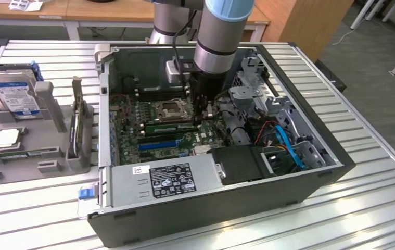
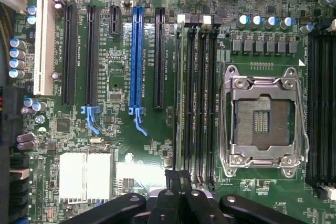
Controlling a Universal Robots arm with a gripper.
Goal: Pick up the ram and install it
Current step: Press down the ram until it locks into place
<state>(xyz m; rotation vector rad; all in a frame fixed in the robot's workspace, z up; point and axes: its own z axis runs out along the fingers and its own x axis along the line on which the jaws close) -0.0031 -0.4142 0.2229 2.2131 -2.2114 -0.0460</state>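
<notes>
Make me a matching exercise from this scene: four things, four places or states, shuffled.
Things:
1. ram
2. gripper
3. hard drive
4. CPU socket

Places or states:
A. empty
B. shut
C. standing in the grey rack outside the case
D. beside the black memory slots

Pairs: 1-D, 2-B, 3-C, 4-A
</notes>
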